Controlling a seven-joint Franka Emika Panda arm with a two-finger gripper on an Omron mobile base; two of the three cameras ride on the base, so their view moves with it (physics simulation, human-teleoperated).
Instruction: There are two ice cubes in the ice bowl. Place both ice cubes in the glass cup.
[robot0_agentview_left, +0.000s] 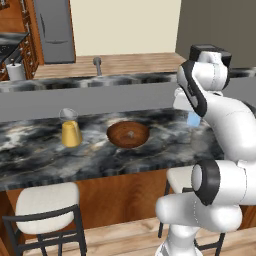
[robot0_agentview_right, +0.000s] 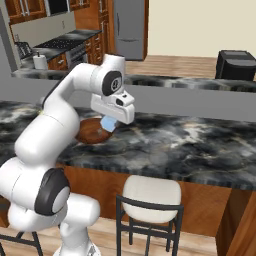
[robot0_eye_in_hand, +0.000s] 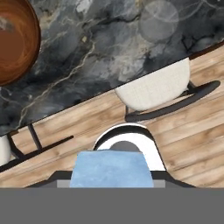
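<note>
Ice cube (robot0_eye_in_hand: 111, 168) fills end effector (robot0_eye_in_hand: 111, 175).

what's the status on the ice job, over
Hand shut on a pale blue ice cube, up off the counter. Glass cup right of the ice bowl. Path clear.

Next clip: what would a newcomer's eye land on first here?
The white arm, raised above the dark marbled counter, with a pale blue block at its gripper. Next, the reddish-brown wooden bowl at mid-counter, a small pale bit inside, and to its left a glass carafe, its lower part yellow-orange.
</note>
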